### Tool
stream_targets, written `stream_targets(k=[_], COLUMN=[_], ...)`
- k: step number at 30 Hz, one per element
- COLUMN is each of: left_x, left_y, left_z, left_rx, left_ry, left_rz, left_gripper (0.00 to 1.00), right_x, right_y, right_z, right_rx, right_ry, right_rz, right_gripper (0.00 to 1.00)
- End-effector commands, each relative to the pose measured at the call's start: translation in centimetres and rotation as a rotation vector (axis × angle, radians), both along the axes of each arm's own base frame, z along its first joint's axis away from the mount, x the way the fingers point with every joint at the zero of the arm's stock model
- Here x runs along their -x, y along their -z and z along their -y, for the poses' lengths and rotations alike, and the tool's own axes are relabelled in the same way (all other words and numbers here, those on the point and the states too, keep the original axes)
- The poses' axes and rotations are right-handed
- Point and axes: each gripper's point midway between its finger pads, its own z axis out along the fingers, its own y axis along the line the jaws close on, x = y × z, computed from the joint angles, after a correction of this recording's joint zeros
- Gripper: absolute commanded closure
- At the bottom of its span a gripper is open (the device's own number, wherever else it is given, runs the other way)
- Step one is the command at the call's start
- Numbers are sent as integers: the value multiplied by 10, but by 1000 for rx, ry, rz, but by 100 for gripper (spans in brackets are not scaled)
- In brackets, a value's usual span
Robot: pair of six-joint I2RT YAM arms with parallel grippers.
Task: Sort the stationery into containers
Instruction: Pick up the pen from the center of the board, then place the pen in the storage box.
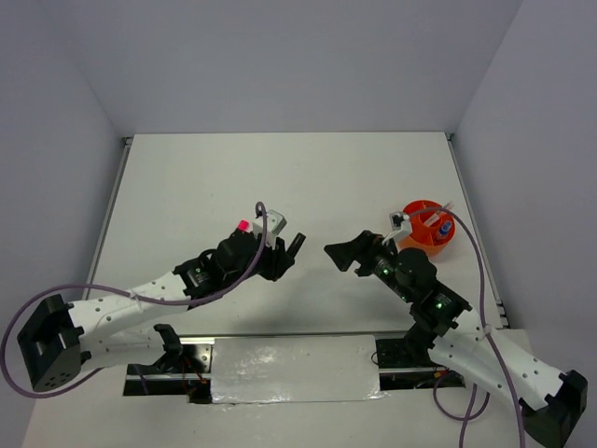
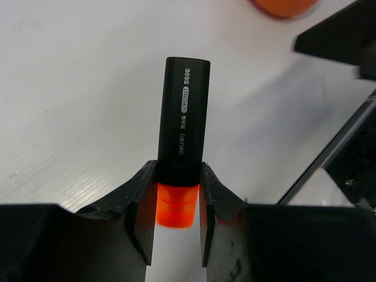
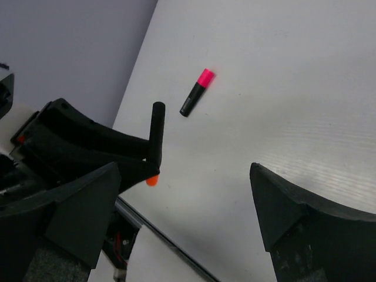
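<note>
My left gripper [image 2: 176,194] is shut on a black highlighter [image 2: 183,117] at its orange cap [image 2: 175,205] and holds it above the table. In the top view this gripper [image 1: 278,258] is near the table's middle, with the highlighter [image 1: 296,244] sticking out toward the right arm. My right gripper [image 1: 353,254] is open and empty, facing the left one; its jaws stand wide apart in the right wrist view [image 3: 185,170]. A second black highlighter with a pink cap [image 3: 197,92] lies on the table behind the left gripper [image 1: 244,225]. The orange bowl [image 1: 422,245] sits at the right and holds a blue-capped bottle [image 1: 446,227] and white items.
The left arm's cable [image 1: 263,219] loops above its wrist. The table's right edge rail [image 1: 471,224] runs just beyond the bowl. The bowl's rim [image 2: 285,6] shows at the top of the left wrist view, next to the right gripper's finger [image 2: 346,35].
</note>
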Motion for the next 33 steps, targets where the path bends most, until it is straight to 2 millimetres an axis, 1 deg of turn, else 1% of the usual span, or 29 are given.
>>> stream_targets(k=[1, 2, 3, 4, 5, 7, 8, 10, 11, 13, 15, 17, 18, 19, 20, 21, 22, 23, 24, 25, 26, 27, 28, 29, 30, 31, 32, 33], left_x=[1, 4, 5, 8, 8, 11, 12, 14, 14, 14, 16, 17, 18, 18, 18, 18, 18, 18, 16, 15, 11, 7, 3, -3, -6, -8, -11, -11], left_y=[-28, -29, -30, -33, -35, -41, -42, -48, -51, -54, -55, -52, -53, -50, -50, -48, -49, -48, -47, -50, -44, -43, -53, -46, -54, -55, -48, -59], left_z=[18, 22, 24, 26, 28, 32, 33, 37, 38, 40, 43, 46, 47, 48, 48, 48, 49, 48, 47, 47, 40, 35, 32, 17, 10, 1, -20, -27], left_rx=[99, 103, 102, 108, 111, 126, 131, 147, 152, 154, 151, 148, 151, 147, 148, 144, 146, 140, 132, 131, 90, 65, 63, -7, -20, -34, -105, -88], left_ry=[33, 47, 53, 59, 59, 72, 77, 92, 93, 101, 117, 129, 133, 134, 137, 135, 138, 134, 123, 114, 74, 43, 4, -64, -102, -152, -230, -268], left_rz=[104, 109, 116, 126, 135, 148, 154, 168, 176, 183, 181, 174, 173, 168, 166, 164, 164, 159, 155, 152, 138, 131, 129, 115, 114, 98, 83, 80], left_gripper=[100, 100, 100, 100, 100, 100, 100, 100, 100, 100, 100, 100, 100, 100, 100, 97, 93, 73, 59, 41, 1, 1, 1, 1, 1, 1, 1, 1], right_x=[-13, -16, -14, -21, -19, -22, -22, -26, -27, -27, -29, -30, -29, -30, -28, -28, -28, -28, -28, -29, -35, -39, -45, -57, -62, -76, -81, -87], right_y=[-55, -52, -51, -49, -47, -46, -38, -32, -25, -24, -21, -24, -24, -30, -31, -34, -33, -34, -32, -32, -30, -25, -24, -17, -22, -23, -21, -20], right_z=[-14, -19, -25, -26, -32, -37, -44, -47, -49, -54, -58, -65, -68, -73, -77, -80, -81, -81, -79, -75, -65, -51, -38, -13, 5, 32, 51, 67], right_rx=[-193, -174, -163, -143, -131, -128, -109, -99, -84, -97, -98, -105, -105, -117, -121, -128, -118, -120, -106, -96, -72, -10, 22, 82, 118, 153, 217, 258], right_ry=[51, 53, 40, 76, 71, 87, 79, 109, 116, 113, 116, 96, 82, 63, 41, 28, 22, 18, 21, 36, 92, 138, 190, 290, 333, 420, 462, 503], right_rz=[69, 59, 55, 38, 31, 25, 6, -9, -22, -14, -11, 8, 19, 50, 59, 72, 79, 83, 97, 104, 112, 123, 129, 127, 159, 164, 174, 173], right_gripper=[3, 7, 9, 13, 15, 18, 23, 27, 32, 34, 41, 55, 61, 71, 78, 89, 100, 100, 100, 100, 100, 100, 100, 100, 100, 100, 100, 100])
